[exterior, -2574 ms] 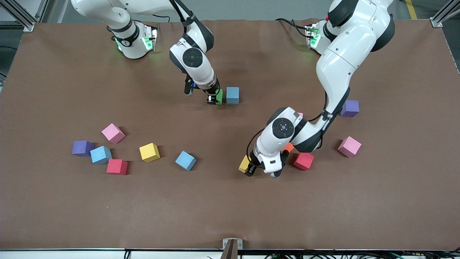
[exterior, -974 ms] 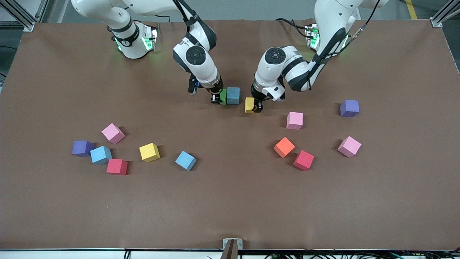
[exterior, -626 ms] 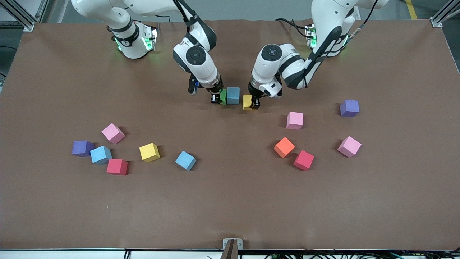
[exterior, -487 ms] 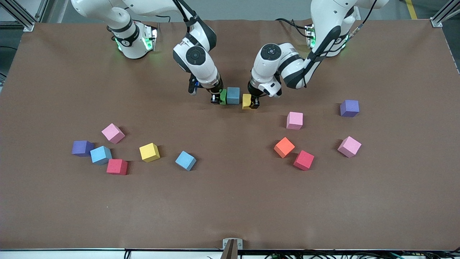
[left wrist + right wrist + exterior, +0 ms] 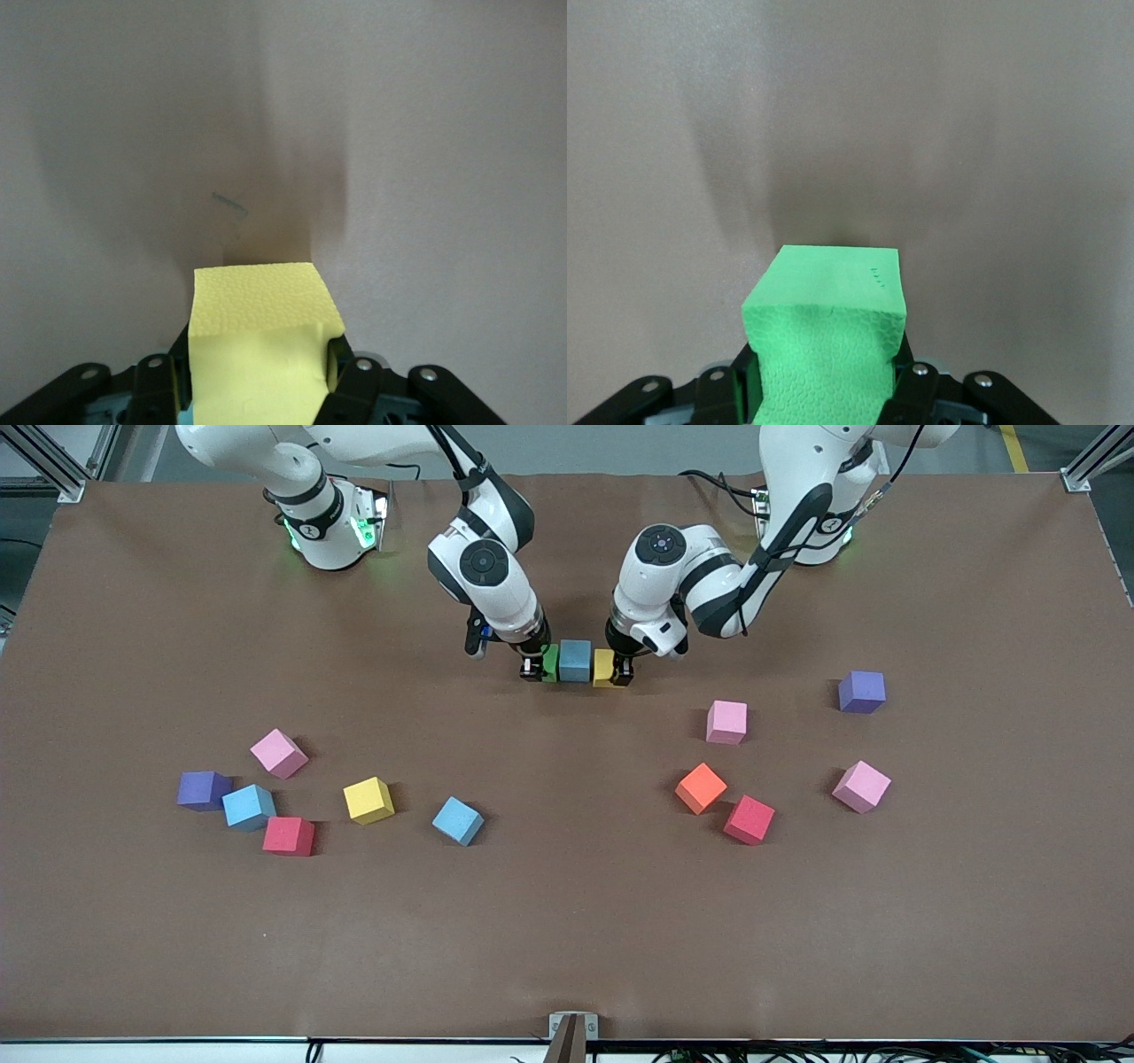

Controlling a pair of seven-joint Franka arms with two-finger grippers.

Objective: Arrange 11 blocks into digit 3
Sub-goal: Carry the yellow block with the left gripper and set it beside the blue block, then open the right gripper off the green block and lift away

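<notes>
So there's a short row of three cubes near the robots' end of the table: green block, light blue block, yellow block, touching side by side. The right gripper is pinching the green block at the right arm's end of the row, and the left gripper is clamped on the yellow block at the left arm's end. Both wrist views show the foam squeezed between the fingers, green in one, yellow in the other.

The rest of the blocks lie loose, nearer the front camera. Toward the right arm's end: a pink block, a blue block, a red block, a second yellow block, another blue block, plus a purple cube touching the blue one. Toward the left arm's end: pink cube, orange block just beside a red cube, a tilted pink block and a second purple cube
</notes>
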